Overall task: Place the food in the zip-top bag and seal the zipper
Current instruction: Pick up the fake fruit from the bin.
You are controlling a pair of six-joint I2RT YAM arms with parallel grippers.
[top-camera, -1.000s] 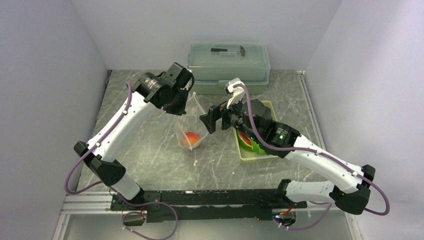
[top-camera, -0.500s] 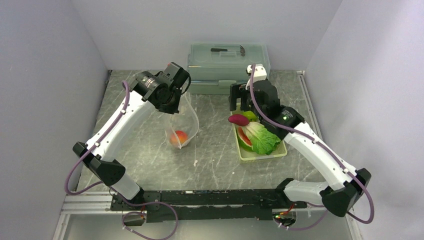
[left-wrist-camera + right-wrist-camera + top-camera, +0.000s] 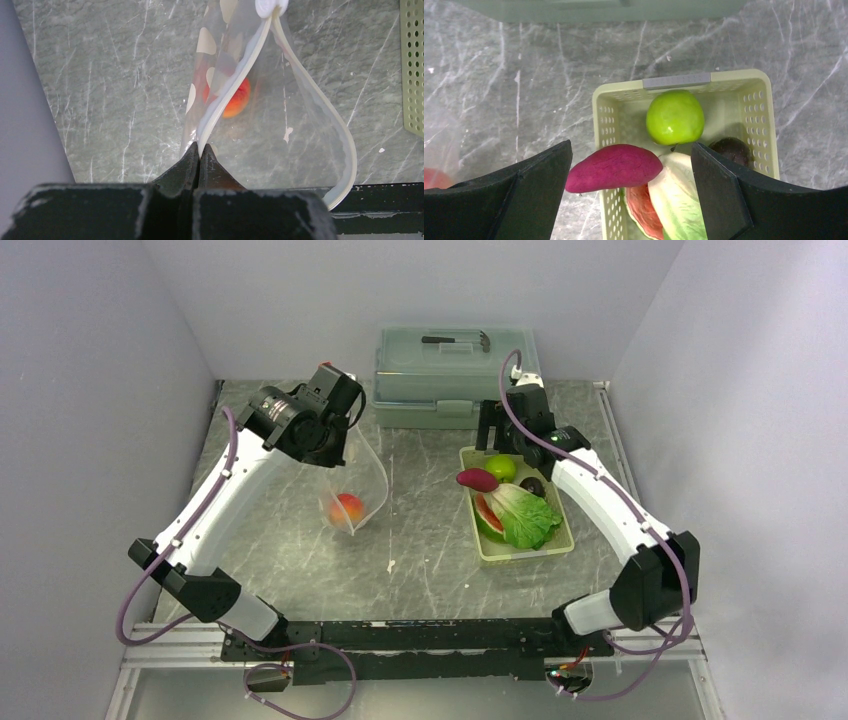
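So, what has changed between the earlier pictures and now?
The right hand drew back from the bag, to the right, and now hangs open over the far end of the tray. The left hand, shut on the bag's rim, carried it with the orange fruit a little leftward. The other food lies in the tray as before.

Grey marbled table (image 3: 430, 545) between plain pale walls (image 3: 95, 390)

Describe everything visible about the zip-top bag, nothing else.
The zip-top bag is clear soft plastic with pale dots. It hangs from the shut left tool, which pinches its white mouth strip; the mouth gapes in a loop. An orange-red fruit lies inside at the bottom. Whether it touches the table is unclear.
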